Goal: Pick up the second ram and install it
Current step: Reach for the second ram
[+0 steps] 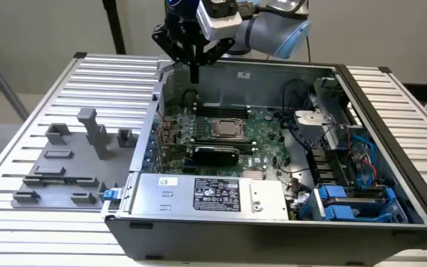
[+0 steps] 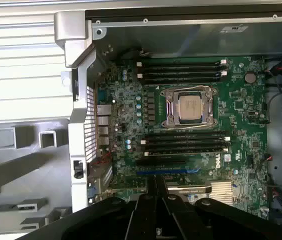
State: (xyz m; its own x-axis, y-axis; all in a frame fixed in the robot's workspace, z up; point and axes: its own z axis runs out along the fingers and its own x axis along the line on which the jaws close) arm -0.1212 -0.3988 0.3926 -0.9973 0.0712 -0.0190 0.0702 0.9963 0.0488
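Pretty sure that thin dark sliver at the end effector (image 1: 194, 65) is just its closed fingers, not the second ram. It's too short for a ram, and I see no green on it. The end effector is clenched tight on nothing and hangs above the open case, over a far corner.

Below the end effector is the green motherboard (image 2: 241, 100). It has long black memory slots (image 2: 181, 142) with little white latches, in banks on either side of the shiny metal CPU socket (image 2: 188, 107).

What worries me:
- **Tilt in the grip:** once I pick up the ram, a board that thin and slick, held only by its flat faces, could tilt in the pinch. Its lower edge would then land on a slot's plastic lip instead of in the groove, and pushing down could flex it or skid it across the small parts nearby.
- **Case rim:** the bare sheet-metal case rim (image 2: 73, 35) is just beside the end effector, so any sideways drift could clip it.

Well off to the side of the end effector, a blocky matte grey fixture (image 1: 65, 167) sits on the ribbed metal table (image 1: 109, 78).
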